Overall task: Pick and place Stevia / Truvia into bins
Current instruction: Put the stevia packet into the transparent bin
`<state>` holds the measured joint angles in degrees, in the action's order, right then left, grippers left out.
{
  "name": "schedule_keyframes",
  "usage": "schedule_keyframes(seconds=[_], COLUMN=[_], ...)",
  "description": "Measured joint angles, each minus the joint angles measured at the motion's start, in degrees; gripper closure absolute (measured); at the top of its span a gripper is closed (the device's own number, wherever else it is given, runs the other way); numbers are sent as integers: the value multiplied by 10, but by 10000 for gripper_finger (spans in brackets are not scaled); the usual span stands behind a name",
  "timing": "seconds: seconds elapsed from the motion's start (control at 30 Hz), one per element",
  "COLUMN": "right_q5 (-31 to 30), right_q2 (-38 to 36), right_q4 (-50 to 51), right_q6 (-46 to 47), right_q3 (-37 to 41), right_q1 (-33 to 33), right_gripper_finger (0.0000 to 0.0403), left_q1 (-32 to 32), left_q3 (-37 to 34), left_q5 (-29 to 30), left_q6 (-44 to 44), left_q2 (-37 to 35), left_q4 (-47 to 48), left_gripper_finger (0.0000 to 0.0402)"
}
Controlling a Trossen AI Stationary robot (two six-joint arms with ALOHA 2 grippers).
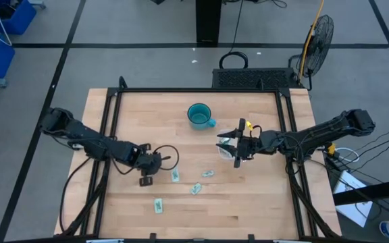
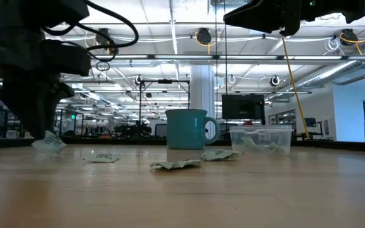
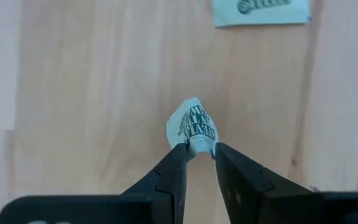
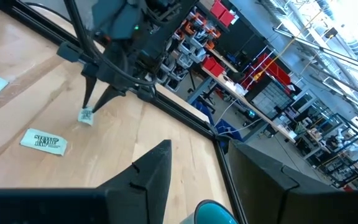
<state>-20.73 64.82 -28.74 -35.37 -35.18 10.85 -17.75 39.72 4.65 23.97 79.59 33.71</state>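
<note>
My left gripper (image 1: 146, 179) stands at the near left of the table, shut on a pale green and white Stevia packet (image 3: 193, 123). The packet also shows in the low view (image 2: 49, 144). Several more packets lie flat on the wood: (image 1: 175, 176), (image 1: 208, 173), (image 1: 196, 189), (image 1: 159, 205). The clear bin (image 1: 228, 151) stands right of centre with packets inside (image 2: 260, 143). My right gripper (image 1: 240, 144) is open and empty over the bin. The teal mug (image 1: 198, 115) stands behind it. My left gripper pinches the packet's near end (image 3: 197, 143) between its two fingertips, pointing down from above. The packet is crumpled and curls out past the fingertips. It hangs low over the wood (image 2: 51, 147); whether its lower end touches the table I cannot tell.
A loose packet (image 3: 261, 11) lies just beyond my left gripper. Black frame rails run along the table's left (image 1: 110, 128) and right (image 1: 290, 128) sides. Bare wood lies along the near edge (image 1: 248, 209).
</note>
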Motion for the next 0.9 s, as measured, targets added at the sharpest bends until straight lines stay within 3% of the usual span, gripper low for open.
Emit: schedule_keyframes(seconds=[0.3, 0.53, 0.73, 0.9], right_q5=[0, 0, 0, 0], right_q2=[0, 0, 0, 0], right_q4=[1, 1, 1, 1], right_q6=[-5, -5, -5, -16], right_q3=[0, 0, 0, 0], right_q1=[0, 0, 0, 0], right_gripper_finger=[250, 250, 250, 250], left_q1=[32, 49, 62, 86], left_q3=[0, 1, 1, 1], left_q5=[0, 15, 21, 61], left_q6=[-51, -95, -119, -189], left_q2=[0, 0, -1, -1], left_q4=[-13, -34, -42, -163], left_gripper_finger=[314, 390, 398, 399])
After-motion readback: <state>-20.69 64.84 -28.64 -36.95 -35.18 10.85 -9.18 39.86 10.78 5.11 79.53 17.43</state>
